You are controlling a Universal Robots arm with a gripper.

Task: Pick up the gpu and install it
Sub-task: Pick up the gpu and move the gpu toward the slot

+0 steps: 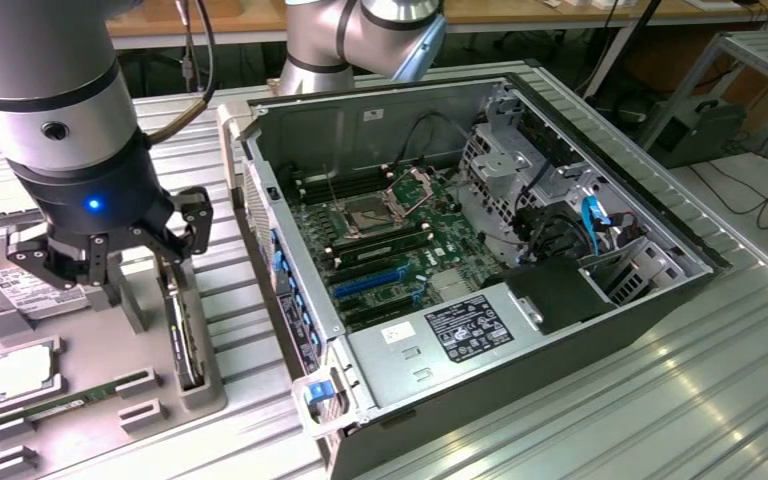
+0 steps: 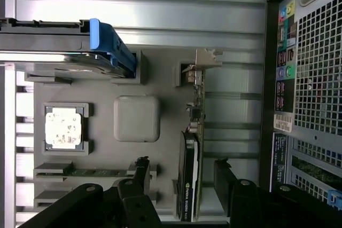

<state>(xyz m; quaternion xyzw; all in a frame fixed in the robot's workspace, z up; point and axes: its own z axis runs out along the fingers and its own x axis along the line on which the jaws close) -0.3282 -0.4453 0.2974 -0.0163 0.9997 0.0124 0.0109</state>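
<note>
At the exterior frame's lower left, the fingers point(image 2: 141, 177) are held wide open, empty, astride the gpu point(image 1: 187, 338), which could be toppled by off-centre closing.

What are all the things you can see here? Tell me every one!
computer case: one, black and silver, open, on the table
table: one, silvery metal, under everything
tray: one, grey, beside the case
gpu: one, black and green, on edge in the tray
hard drive: one, silver, in the tray
processor chip: one, silver, in the tray
memory stick: one, green, in the tray
robot arm: two, grey, one above the tray, one behind the case
gripper: one, black, open, astride the gpu
</note>
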